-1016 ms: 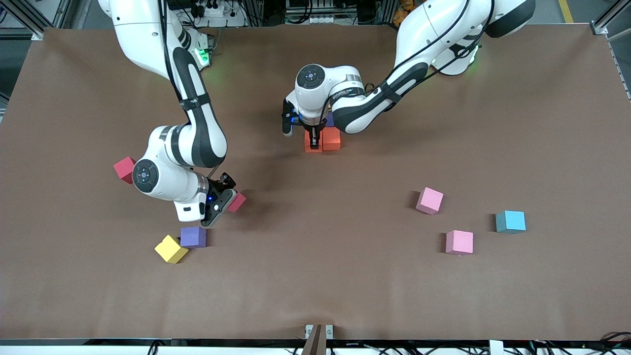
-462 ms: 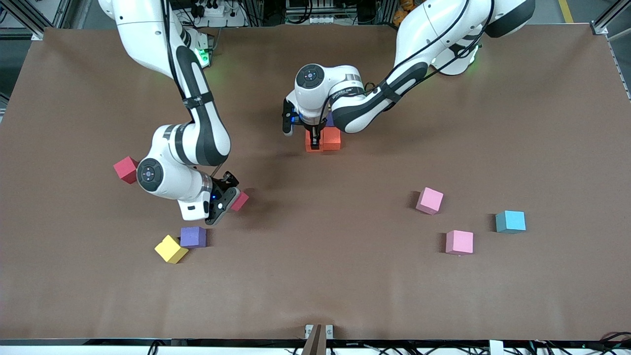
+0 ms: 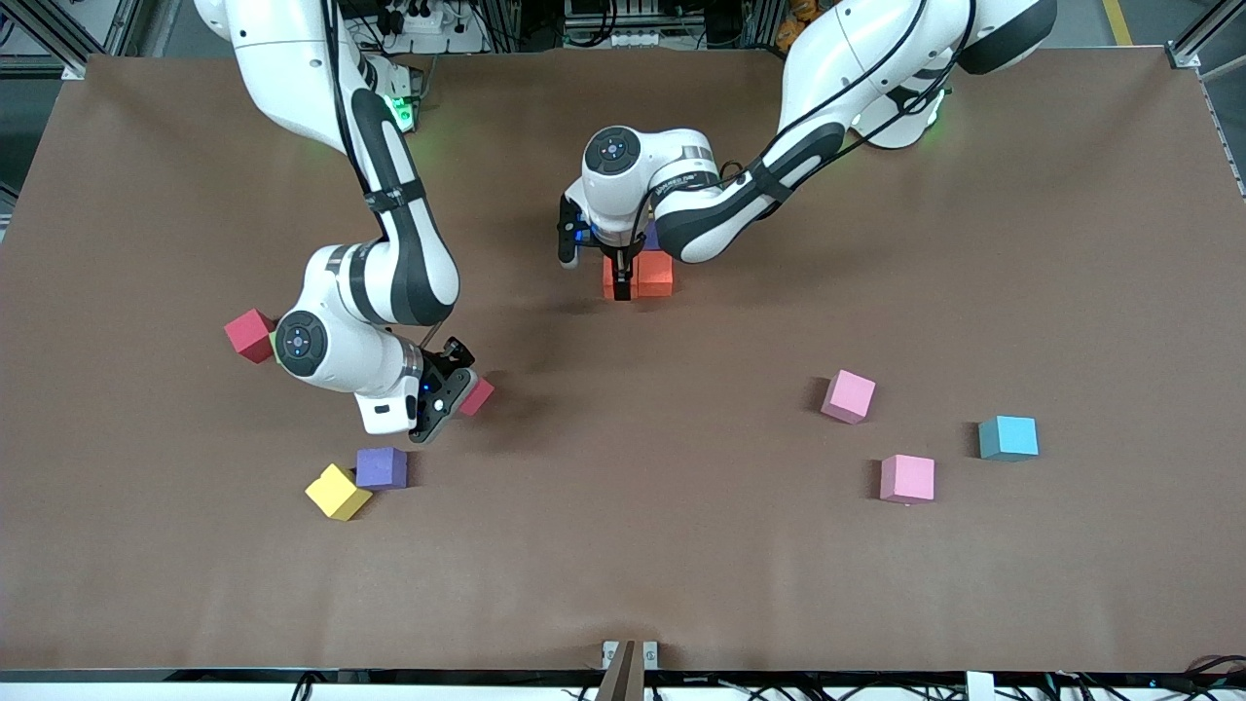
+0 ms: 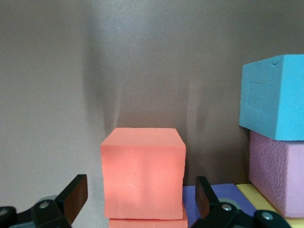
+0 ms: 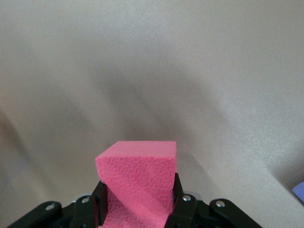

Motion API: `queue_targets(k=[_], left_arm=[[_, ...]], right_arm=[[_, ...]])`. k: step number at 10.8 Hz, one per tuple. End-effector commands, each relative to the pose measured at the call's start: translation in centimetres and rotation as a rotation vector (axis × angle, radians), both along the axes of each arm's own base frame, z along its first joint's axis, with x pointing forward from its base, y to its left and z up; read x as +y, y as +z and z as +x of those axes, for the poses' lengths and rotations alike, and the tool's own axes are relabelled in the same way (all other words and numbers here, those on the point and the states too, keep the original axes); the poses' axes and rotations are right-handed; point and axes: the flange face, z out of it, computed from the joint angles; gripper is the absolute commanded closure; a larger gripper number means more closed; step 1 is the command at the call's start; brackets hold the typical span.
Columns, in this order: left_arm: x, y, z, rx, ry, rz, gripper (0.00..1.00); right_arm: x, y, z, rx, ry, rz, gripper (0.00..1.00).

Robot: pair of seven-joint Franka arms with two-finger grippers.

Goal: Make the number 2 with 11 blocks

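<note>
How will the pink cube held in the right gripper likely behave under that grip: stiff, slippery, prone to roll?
The pink cube, clamped in the right gripper, has a pebbled, matte foam-like surface, so it probably gives slightly and is unlikely to slip. It looks light for its size. Its flat faces and square edges suggest it would sit still rather than roll once set down.

Orange blocks (image 3: 644, 276); pink blocks (image 3: 849, 396); blue block (image 3: 1008, 437); yellow block (image 3: 337, 492); purple block (image 3: 382, 467); brown table (image 3: 681, 565).

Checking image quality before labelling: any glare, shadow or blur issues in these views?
Front view: even light, soft arm shadows on the table, no glare. Left wrist view: the orange block is sharp, with streaky shadows above it. Right wrist view: the pink block is sharp, with broad soft shadow bands across the tabletop.
</note>
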Motion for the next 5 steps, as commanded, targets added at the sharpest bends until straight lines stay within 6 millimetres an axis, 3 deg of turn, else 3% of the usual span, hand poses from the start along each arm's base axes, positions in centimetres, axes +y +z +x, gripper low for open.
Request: queue_targets(k=[1, 5], left_arm=[[0.1, 1.5, -0.3, -0.009, -0.016, -0.001, 0.0], [0.3, 3.3, 0.1, 0.009, -0.012, -0.027, 0.0]], right_arm=[[-0.2, 0.6, 0.0, -0.005, -0.013, 0.022, 0.67], [-0.2, 0.6, 0.0, -0.005, -0.013, 0.022, 0.67]])
